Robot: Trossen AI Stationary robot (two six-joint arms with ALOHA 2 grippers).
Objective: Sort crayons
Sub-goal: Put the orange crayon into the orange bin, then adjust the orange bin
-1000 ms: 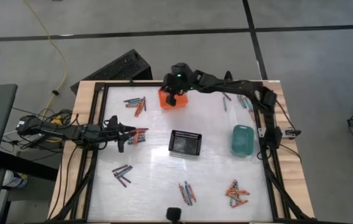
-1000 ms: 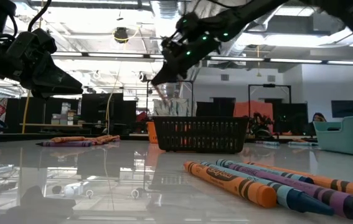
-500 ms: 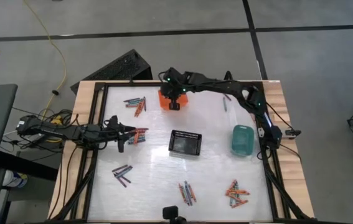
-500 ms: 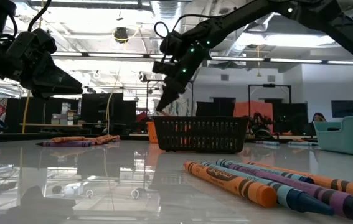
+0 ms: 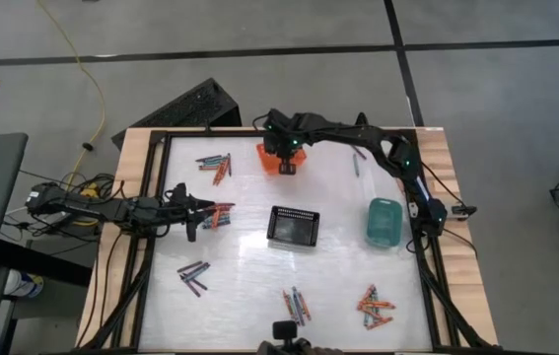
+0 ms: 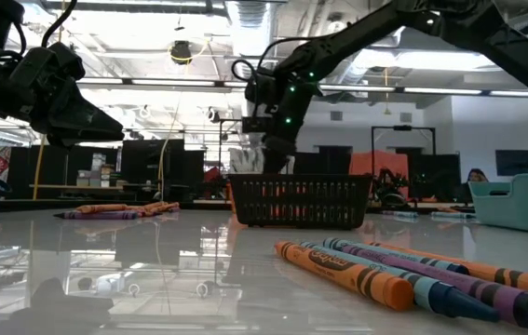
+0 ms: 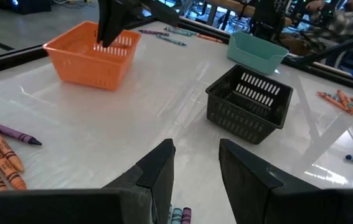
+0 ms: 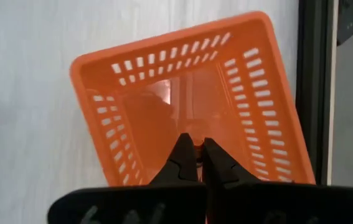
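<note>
Orange perforated plastic basket point(image 8: 188, 118) is seen directly beneath the clenched, empty right tool point(image 8: 199, 163); six crayon clusters point(image 5: 213, 165) lie scattered away. Left tool point(image 7: 196, 163) is held parted.

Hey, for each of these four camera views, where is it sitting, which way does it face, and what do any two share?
High: overhead, facing straight down; both arms, white table.
Low: table-top height, facing across; nearest crayons, both arms overhead.
Left wrist: on the left arm, facing past its parted fingers at the black mesh basket.
Right wrist: above the orange slotted plastic basket, facing down; right hand shut.
Shared: both wrist views show the orange basket.
</note>
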